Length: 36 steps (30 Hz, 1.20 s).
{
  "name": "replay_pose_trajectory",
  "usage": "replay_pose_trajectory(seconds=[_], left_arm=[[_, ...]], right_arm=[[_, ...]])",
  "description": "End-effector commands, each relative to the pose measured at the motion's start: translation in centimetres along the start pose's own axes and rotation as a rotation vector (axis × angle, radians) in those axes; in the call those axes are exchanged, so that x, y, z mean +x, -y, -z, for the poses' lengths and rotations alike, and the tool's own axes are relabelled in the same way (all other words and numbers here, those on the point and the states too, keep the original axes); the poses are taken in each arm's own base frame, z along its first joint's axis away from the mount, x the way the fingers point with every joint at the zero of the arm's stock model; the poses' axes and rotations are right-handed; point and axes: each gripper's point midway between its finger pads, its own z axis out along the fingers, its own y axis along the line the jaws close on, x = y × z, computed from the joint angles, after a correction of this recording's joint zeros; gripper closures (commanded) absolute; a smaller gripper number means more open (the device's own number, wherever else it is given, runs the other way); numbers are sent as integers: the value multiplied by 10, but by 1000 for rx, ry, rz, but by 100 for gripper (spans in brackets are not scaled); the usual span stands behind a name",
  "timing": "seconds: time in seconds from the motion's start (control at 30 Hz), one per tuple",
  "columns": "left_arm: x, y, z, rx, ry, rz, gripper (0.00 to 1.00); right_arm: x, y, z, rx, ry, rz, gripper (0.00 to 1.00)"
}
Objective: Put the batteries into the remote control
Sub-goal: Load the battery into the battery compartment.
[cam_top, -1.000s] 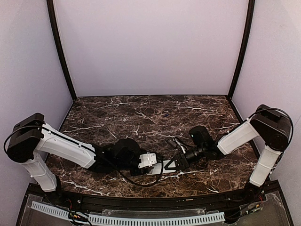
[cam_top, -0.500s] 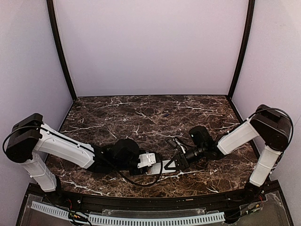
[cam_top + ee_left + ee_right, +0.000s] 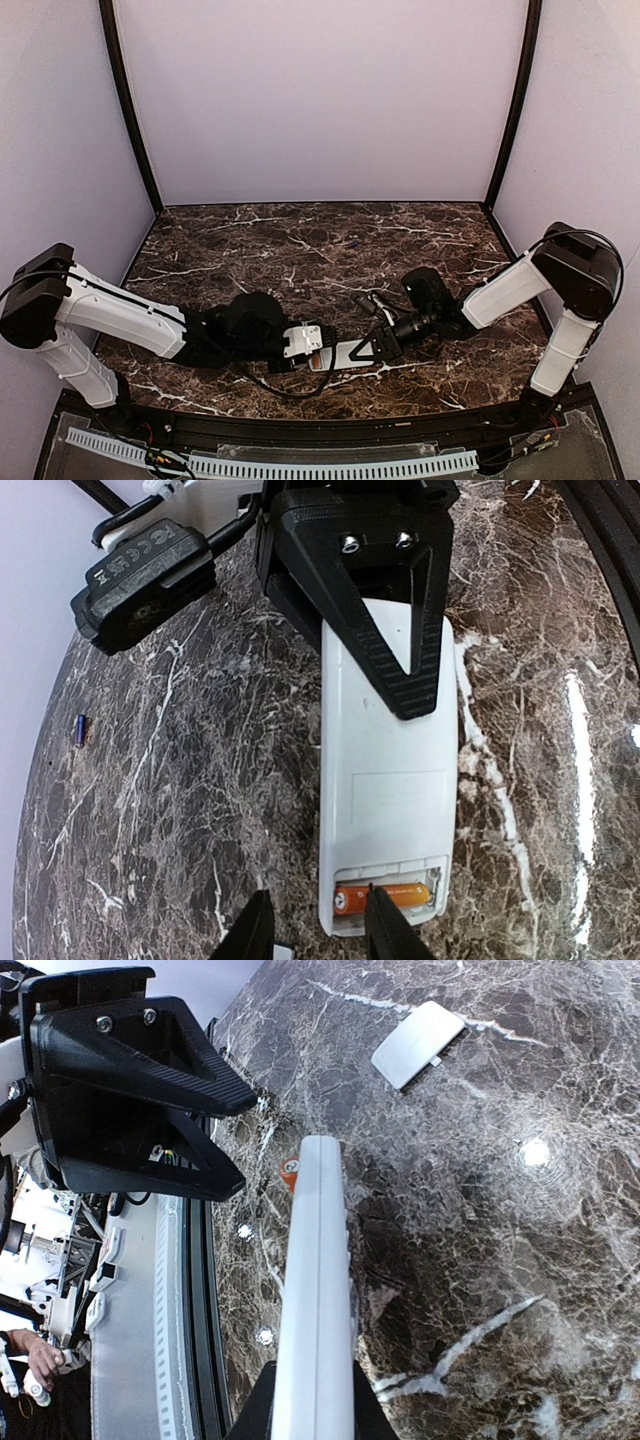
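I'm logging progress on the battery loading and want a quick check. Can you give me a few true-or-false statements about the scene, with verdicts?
1. The orange battery sits in the open compartment of the remote control. True.
2. The blue battery is in the compartment as well. False: it lies on the table, well apart from the remote control.
3. The right gripper is closed on one end of the remote control. True.
4. The white cover plate is fitted over the compartment. False: it lies on the table, apart from the remote control.
5. The remote control lies buttons up. False: its plain back faces up.
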Motion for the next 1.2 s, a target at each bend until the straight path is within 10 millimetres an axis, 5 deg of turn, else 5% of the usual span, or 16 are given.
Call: replay_pose_trajectory(seconds=[0.0,0.63,1.17], left_arm=[[-5,9,2,47,24,-21,70],[8,15,-15,76,-67,-36,90],[20,16,-12,67,-104,-28,93]], right_arm=[[3,4,-4,21,-11,-4,100],[3,4,-4,19,-14,2,100],[2,4,-4,26,-14,5,100]])
